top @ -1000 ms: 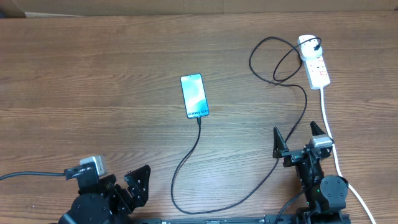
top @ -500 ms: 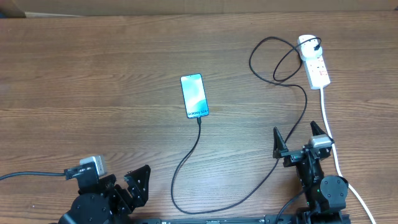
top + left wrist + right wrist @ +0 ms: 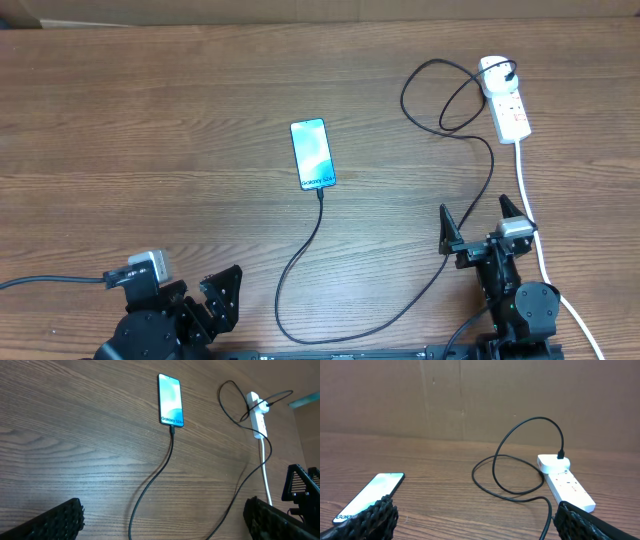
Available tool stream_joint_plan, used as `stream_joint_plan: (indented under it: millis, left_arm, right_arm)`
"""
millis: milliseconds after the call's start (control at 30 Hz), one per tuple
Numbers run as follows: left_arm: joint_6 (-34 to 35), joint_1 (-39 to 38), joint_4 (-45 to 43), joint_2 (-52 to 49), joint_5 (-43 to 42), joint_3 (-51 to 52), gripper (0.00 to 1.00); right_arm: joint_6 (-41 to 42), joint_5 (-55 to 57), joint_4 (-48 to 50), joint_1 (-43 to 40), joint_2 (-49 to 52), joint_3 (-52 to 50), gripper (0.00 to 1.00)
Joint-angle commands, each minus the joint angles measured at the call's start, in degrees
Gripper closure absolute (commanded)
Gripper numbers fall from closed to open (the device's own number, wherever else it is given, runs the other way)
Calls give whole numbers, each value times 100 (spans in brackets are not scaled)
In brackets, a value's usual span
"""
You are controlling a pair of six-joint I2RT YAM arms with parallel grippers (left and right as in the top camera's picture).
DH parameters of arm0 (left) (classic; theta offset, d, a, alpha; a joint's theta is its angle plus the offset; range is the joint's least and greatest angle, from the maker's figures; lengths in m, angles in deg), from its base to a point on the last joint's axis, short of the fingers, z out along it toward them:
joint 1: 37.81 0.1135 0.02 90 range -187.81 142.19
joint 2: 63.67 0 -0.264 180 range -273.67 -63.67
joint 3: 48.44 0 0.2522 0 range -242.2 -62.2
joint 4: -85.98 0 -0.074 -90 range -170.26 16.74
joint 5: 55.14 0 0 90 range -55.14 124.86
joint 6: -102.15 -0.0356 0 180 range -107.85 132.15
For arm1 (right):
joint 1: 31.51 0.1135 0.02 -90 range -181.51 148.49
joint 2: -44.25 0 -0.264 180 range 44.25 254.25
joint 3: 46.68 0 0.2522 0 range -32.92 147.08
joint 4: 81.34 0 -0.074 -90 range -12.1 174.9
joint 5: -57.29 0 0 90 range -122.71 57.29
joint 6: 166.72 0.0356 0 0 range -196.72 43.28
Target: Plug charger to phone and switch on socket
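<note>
Socket [image 3: 507, 100] lies about 1 o'clock of right end effector [image 3: 472, 203], long axis roughly 12-6, well apart from left end effector [image 3: 215, 298]; both released, empty; charger [image 3: 320, 195] tip meets phone [image 3: 312, 155] mid-bench.

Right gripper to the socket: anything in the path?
Nothing tall. Only the charger cable lies partly raised off the table between the open right gripper and the socket, its loop just left of the strip. The white lead runs alongside. A raised approach should probably clear both.
</note>
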Motion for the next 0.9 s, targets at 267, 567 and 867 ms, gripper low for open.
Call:
stream_joint_plan:
  millis: [267, 567, 867]
  left_arm:
    - [101, -37, -17, 33, 96, 20, 0]
    - [33, 691, -157, 31, -597, 293, 1]
    - [-3818, 2894, -3182, 35, -3427, 1545, 0]
  right_arm:
    - [-26, 9, 46, 35, -68, -59, 0]
    - [-26, 11, 46, 35, -68, -59, 0]
    - [-26, 9, 46, 35, -68, -59, 0]
